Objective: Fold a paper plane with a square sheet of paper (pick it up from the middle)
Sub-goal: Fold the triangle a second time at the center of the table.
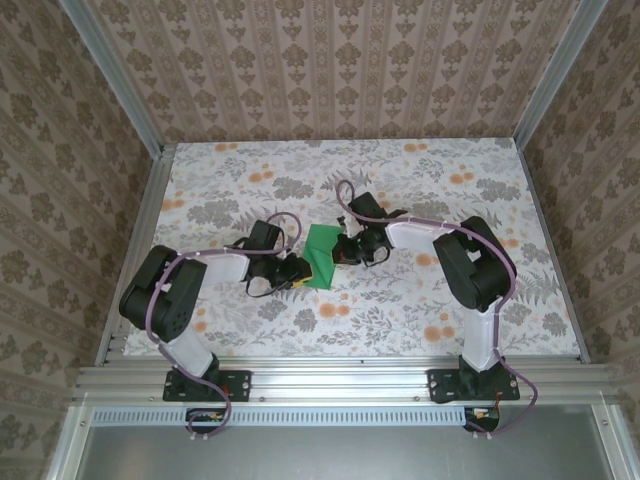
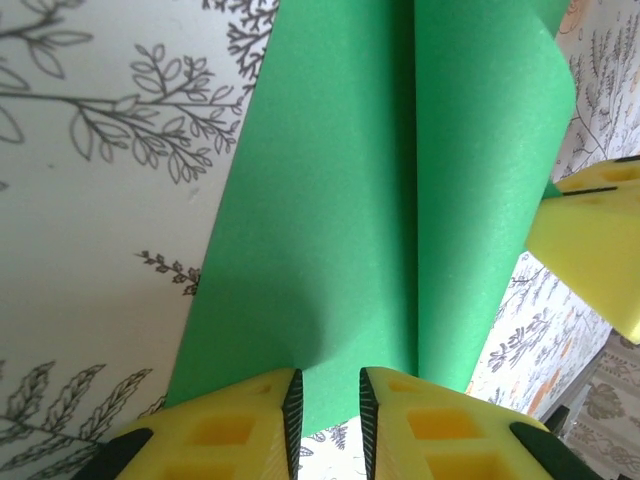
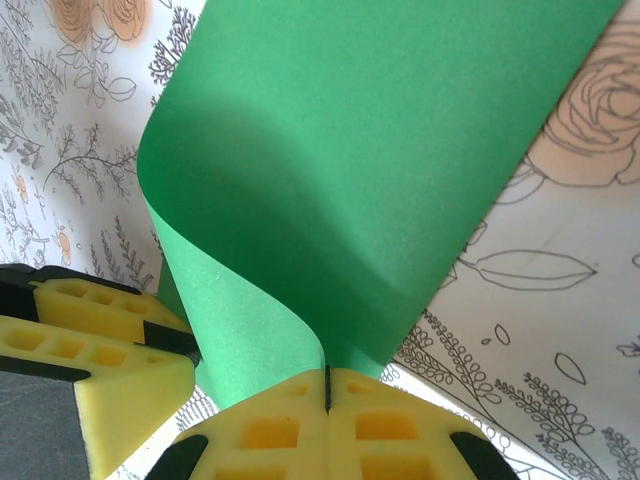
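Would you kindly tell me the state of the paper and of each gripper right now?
square sheet of paper: curled over on itself, fold not pressed flat.
right gripper: shut on the sheet's edge.
left gripper: jaws slightly apart at the sheet's edge, not pinching it.

The left arm (image 1: 165, 295) and right arm (image 1: 470, 265) have black joints and white links, a purplish cable (image 1: 343, 198) (loosely looped) along each. The left gripper (image 2: 329, 385) and right gripper (image 3: 328, 380) show yellow pocketed fingers (image 2: 440, 425) with seemingly black pads (image 2: 292, 400).
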